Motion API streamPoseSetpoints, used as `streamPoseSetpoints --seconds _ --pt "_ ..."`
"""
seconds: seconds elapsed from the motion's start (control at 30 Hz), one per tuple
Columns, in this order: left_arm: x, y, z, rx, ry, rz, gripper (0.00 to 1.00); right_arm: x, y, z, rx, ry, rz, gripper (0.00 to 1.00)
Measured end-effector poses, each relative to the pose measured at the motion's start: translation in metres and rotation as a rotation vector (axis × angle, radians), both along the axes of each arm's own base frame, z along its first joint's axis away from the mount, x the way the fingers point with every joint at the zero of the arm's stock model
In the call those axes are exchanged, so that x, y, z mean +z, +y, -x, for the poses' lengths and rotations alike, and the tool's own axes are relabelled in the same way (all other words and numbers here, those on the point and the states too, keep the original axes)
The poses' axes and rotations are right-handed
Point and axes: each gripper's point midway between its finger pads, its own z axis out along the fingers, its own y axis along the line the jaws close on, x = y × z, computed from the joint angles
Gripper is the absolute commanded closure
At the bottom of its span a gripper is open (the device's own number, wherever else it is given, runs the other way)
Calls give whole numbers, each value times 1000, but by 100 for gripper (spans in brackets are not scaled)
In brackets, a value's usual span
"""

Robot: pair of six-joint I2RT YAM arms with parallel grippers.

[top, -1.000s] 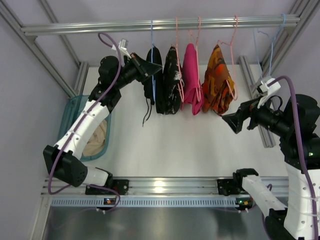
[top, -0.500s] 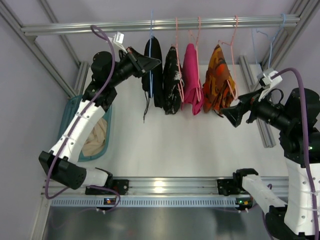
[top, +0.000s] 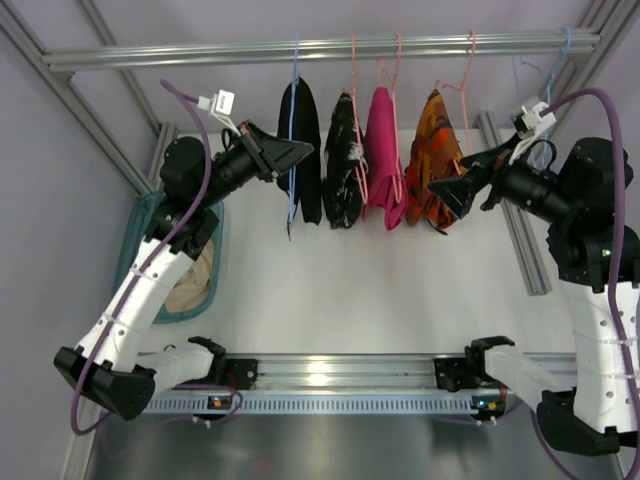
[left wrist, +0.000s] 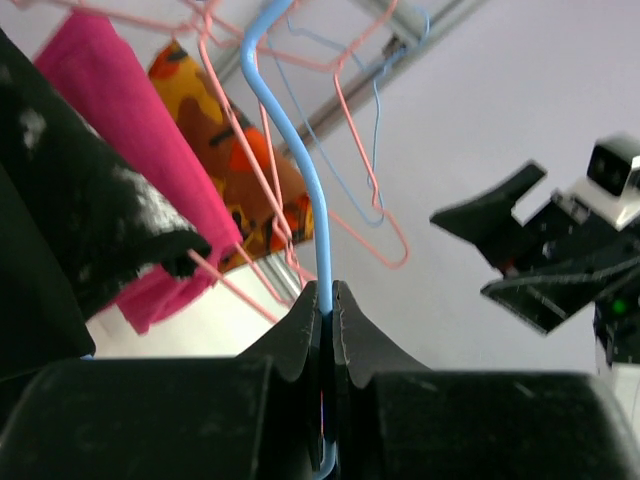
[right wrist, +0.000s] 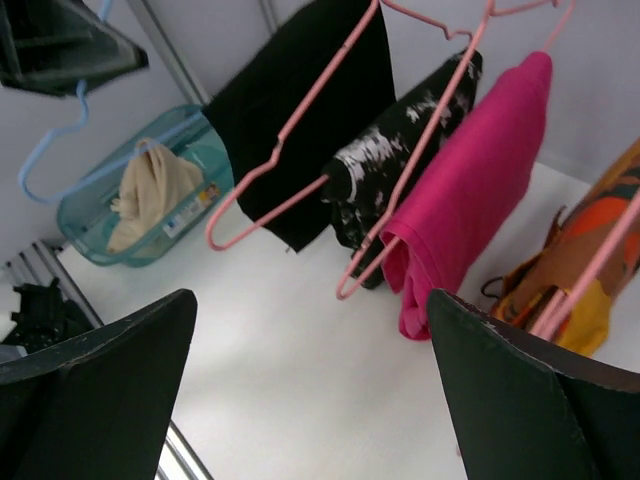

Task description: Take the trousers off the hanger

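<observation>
The left fingers (left wrist: 296,335) are pinched shut on the thin light-blue wire of the hanger (left wrist: 322,240). From it the trousers (top: 310,190), plain soft black cloth, hang at the left end of the garment row in the upper middle of the top view. The right fingers (right wrist: 100,390) are spread wide with nothing between them, near the orange patterned garment (top: 440,160). Below is a smooth white table (top: 350,290), and a metal rail (top: 200,52) runs across the top.

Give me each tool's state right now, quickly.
Left tool: closed on the light-blue hanger.
Right tool: open, holding nothing.
</observation>
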Motion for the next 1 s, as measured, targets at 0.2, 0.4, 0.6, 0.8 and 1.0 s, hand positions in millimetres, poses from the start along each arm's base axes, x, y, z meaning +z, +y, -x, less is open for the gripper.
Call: streamPoseSetpoints --seconds 0.2,0.4,0.6,0.8,1.0 --pt "-25 -5 28 -32 3 -41 100 8 37 -5 66 5 -93 8" --pt "-29 1 32 -8 -7 -61 100 27 75 -36 39 -55 -160 30" --pt "-27 8 38 12 -49 -89 100 55 142 -48 76 -88 -210 31" --pt "-15 19 49 35 -97 -88 100 79 198 -30 129 -77 -282 31" --pt "-10 27 58 55 -127 -80 100 72 241 -12 160 -8 -313 29"
